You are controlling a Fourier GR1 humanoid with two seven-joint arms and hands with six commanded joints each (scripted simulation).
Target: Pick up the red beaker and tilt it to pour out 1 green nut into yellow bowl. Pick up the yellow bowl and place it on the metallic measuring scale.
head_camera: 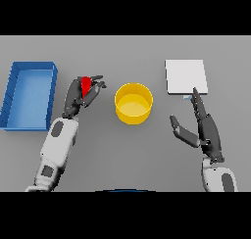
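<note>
Left hand curled round red beaker, beside yellow bowl

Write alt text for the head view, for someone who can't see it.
The robot's left hand grips a red beaker left of a yellow bowl on a grey table. Its right hand rests open below a metallic scale; a blue tray sits far left.

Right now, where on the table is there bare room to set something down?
Bare table lies in front of the yellow bowl, between the left hand and right hand, and along the far edge. It is tighter between the blue tray and the left hand holding the red beaker, and near the scale.
</note>
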